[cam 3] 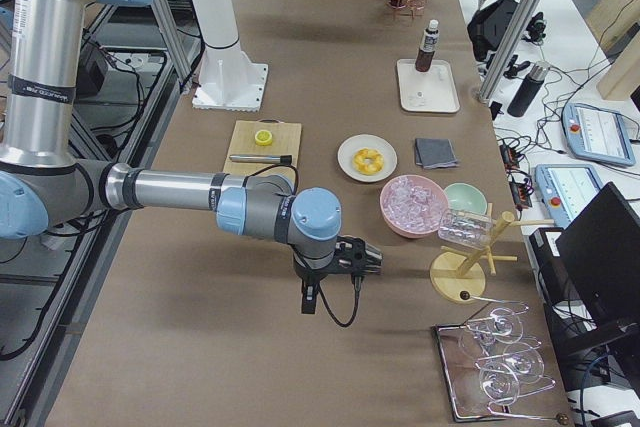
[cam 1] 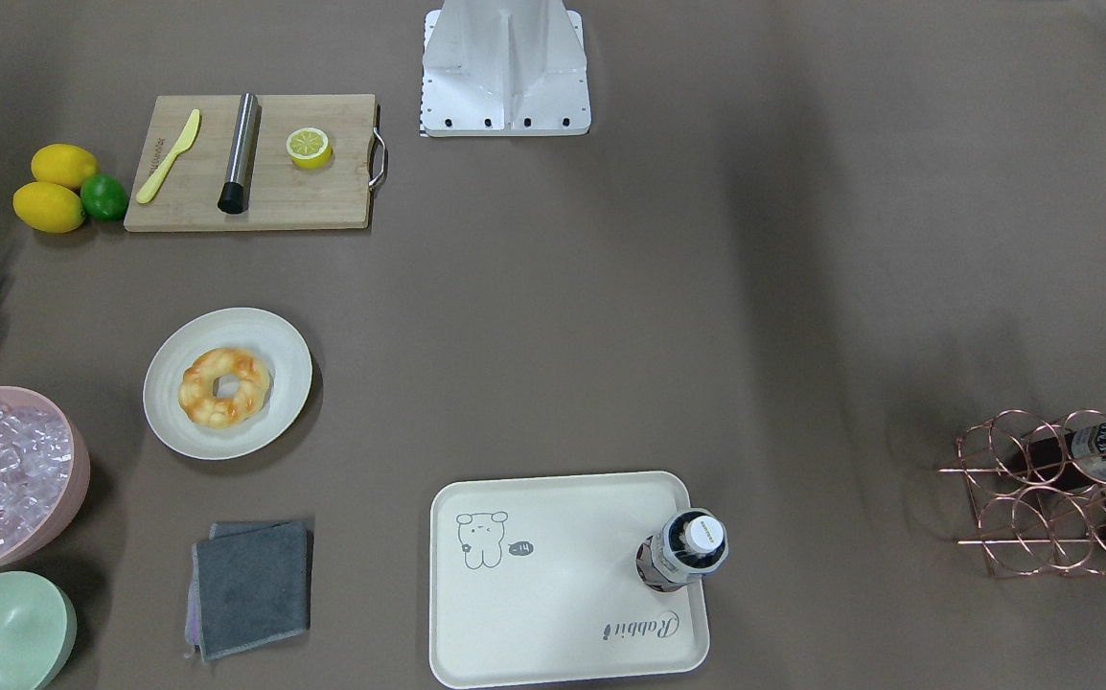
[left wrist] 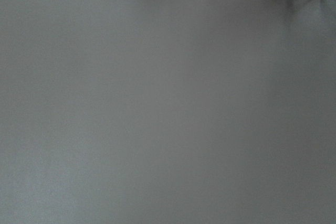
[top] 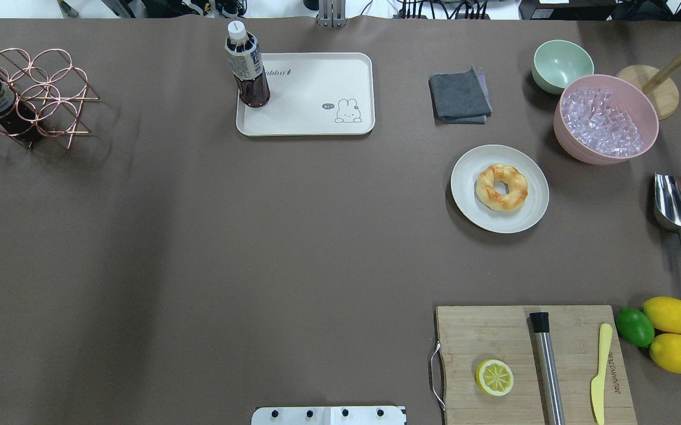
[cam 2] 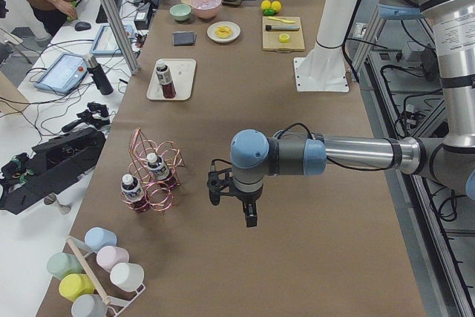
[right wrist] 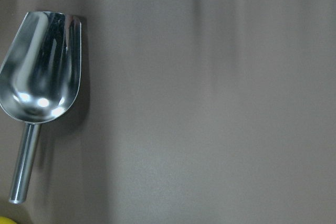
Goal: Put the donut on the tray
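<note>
Donut (top: 501,187) on round plate (top: 464,203), well apart from tray (top: 311,88) w/ bottle (top: 247,71).

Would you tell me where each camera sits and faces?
Front-facing: across table, looking down; base on top.
Overhead: behind robot, looking forward; base below.
Exterior left: left end; left arm near.
Exterior right: right end; right arm near.
Left wrist: bare table; no body.
Right wrist: over scoop; no body.
First two share donut, tray.

Left arm (cam 2: 349,155): forearm stretched out level.
Left gripper (cam 2: 251,217): pointing straight down, grip impossible to call.
Right arm (cam 3: 170,190): forearm level too.
Right gripper (cam 3: 365,257): grip unclear as well.
</note>
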Robot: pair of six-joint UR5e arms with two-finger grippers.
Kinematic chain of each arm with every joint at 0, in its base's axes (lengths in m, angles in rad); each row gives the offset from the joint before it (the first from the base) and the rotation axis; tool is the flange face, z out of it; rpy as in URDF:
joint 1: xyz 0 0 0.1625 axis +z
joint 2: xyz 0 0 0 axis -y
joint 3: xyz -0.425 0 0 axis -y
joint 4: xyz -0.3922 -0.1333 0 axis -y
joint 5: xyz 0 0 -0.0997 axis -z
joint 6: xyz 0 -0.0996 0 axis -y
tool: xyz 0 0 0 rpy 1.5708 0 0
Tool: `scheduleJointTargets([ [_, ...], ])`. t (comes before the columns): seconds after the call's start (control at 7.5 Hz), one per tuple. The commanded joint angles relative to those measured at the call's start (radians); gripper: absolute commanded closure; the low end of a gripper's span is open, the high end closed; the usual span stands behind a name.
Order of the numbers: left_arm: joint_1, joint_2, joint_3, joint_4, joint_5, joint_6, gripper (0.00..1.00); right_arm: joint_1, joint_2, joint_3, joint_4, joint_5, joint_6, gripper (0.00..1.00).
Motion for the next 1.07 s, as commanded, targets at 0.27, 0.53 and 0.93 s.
scheduleJointTargets([
  [0.27, 0.002, 0.0, 0.0, 0.003, -0.001, 0.0, 0.02, 0.0, 0.0, 0.0, 0.001, 0.0, 0.0, 0.0],
  [0.53, 0.002, -0.003, 0.003, 0.003, -0.001, -0.002, 0.02, 0.0, -0.002, -0.002, 0.001, 0.0, 0.0, 0.0],
  [0.93, 0.002, 0.0, 0.001, 0.004, -0.002, -0.002, 0.02, -0.002, 0.004, 0.002, 0.003, 0.002, 0.012, 0.0],
])
